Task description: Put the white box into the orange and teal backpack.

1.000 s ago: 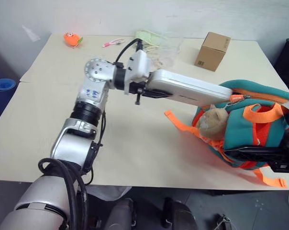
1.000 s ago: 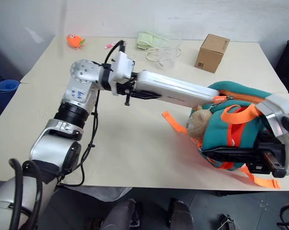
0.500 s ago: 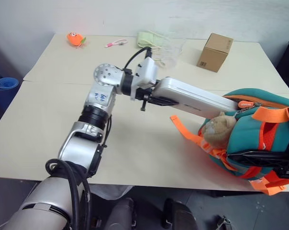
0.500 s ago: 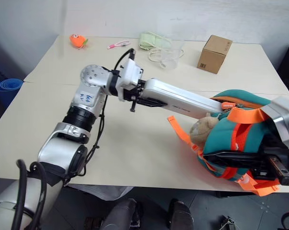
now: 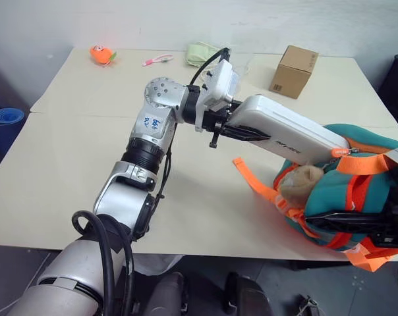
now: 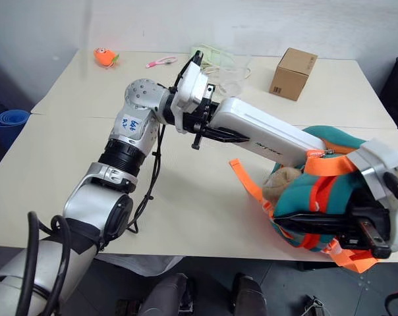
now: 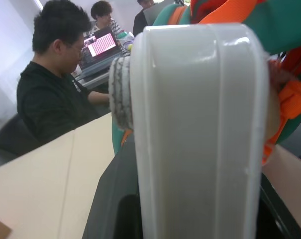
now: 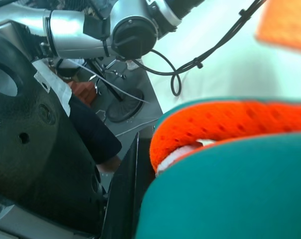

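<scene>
Insertion underway: my left gripper (image 5: 242, 131) pinches the white box (image 5: 288, 135), its far end at the orange and teal backpack (image 5: 341, 197) mouth that my right gripper (image 6: 367, 234), pressed together, holds near the desk's right front corner; next I judge it needs pushing deeper.

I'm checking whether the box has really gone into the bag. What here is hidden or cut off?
- White box: its far end, hidden by the orange and teal backpack in the eye views.
- Backpack opening: hidden by the box in the left wrist view.
- Right claw: cut off by the edge in the left eye view.
- Box lettering: too small.
</scene>
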